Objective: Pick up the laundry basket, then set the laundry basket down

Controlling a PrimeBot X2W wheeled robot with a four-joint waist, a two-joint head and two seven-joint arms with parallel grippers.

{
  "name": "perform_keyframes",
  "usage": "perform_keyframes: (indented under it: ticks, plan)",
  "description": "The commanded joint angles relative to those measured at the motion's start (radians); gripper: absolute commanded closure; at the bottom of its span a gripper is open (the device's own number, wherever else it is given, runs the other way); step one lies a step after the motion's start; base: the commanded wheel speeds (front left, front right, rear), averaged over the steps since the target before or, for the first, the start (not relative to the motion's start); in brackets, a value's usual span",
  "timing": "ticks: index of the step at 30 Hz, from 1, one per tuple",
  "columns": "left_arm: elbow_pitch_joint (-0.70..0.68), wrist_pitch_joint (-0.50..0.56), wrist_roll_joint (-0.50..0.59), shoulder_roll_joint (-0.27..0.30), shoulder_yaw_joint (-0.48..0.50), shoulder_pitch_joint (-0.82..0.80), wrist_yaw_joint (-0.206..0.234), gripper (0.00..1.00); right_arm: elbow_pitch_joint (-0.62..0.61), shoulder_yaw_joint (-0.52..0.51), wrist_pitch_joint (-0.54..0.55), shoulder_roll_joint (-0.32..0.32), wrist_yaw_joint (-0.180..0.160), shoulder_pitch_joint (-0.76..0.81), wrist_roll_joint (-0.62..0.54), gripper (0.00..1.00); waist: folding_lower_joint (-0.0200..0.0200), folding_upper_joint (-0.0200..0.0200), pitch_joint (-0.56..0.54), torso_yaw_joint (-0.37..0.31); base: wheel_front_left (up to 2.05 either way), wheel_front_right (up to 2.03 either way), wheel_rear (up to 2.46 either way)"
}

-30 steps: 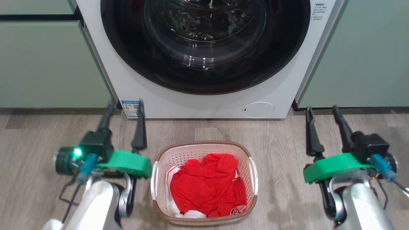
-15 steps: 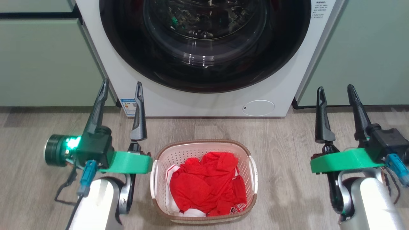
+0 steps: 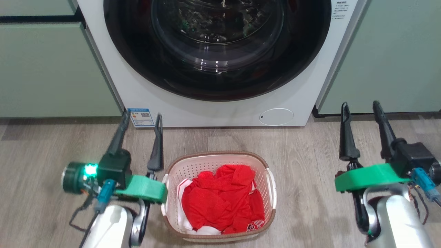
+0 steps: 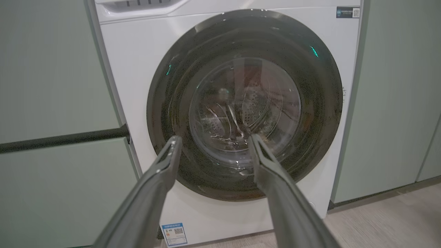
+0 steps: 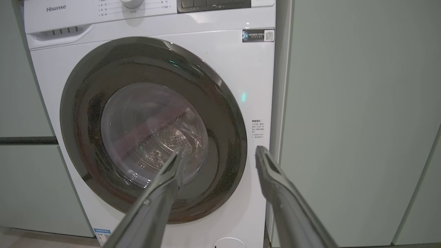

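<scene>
Left pincer [image 3: 143, 114] spread and empty, high up and to the left of the laundry basket [image 3: 206, 165] on the floor [image 3: 310, 155]; right pincer [image 3: 360, 103] likewise spread, well apart. Seems the approach before pick-up. Next, calls for lowering both onto the side handles [image 3: 273, 182].

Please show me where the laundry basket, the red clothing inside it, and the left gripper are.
laundry basket [image 3: 203, 167]: head view, on its perforated far wall, inside.
red clothing [image 3: 220, 201]: head view, on the middle of the pile.
left gripper [image 3: 143, 115]: head view, midway between its two open fingertips.
</scene>
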Motion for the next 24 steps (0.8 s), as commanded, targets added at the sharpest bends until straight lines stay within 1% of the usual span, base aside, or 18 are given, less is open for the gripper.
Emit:
perform_keyframes:
  ticks: [1,5,14,16,20,24]
  plan:
    - [-0.008,-0.004,-0.007,-0.002,0.031,-0.026,-0.008,0.0,-0.013,0.02,-0.005,-0.009,0.006,-0.011,0.009,0.0,0.0,0.0,-0.001,-0.001,0.0,0.0,0.0]
    - [0.021,-0.004,-0.012,-0.009,0.035,-0.024,-0.02,0.0,0.003,0.015,-0.005,-0.009,0.006,-0.006,0.016,0.0,0.0,0.0,-0.001,-0.001,0.0,0.0,0.0]
    - [0.034,-0.004,-0.014,-0.017,0.049,-0.022,-0.029,0.0,0.009,0.016,-0.005,-0.009,0.006,-0.004,0.017,0.0,0.0,0.0,0.0,0.003,0.0,0.0,0.0]
    - [0.042,-0.004,-0.025,-0.018,0.051,-0.019,-0.037,0.0,0.019,0.019,-0.005,-0.009,0.006,-0.003,0.022,0.0,0.0,0.0,0.001,0.003,0.0,0.0,0.0]
    - [0.085,-0.004,-0.046,-0.021,0.058,-0.017,-0.051,0.0,0.126,0.029,-0.005,-0.009,0.006,-0.002,0.021,0.0,0.0,0.0,0.017,-0.003,0.0,0.0,0.0]
    - [0.196,-0.004,-0.06,-0.022,0.051,-0.047,-0.086,0.0,0.244,0.032,-0.004,-0.009,0.006,-0.06,0.044,0.0,0.0,0.0,0.092,-0.01,0.0,0.0,0.0]
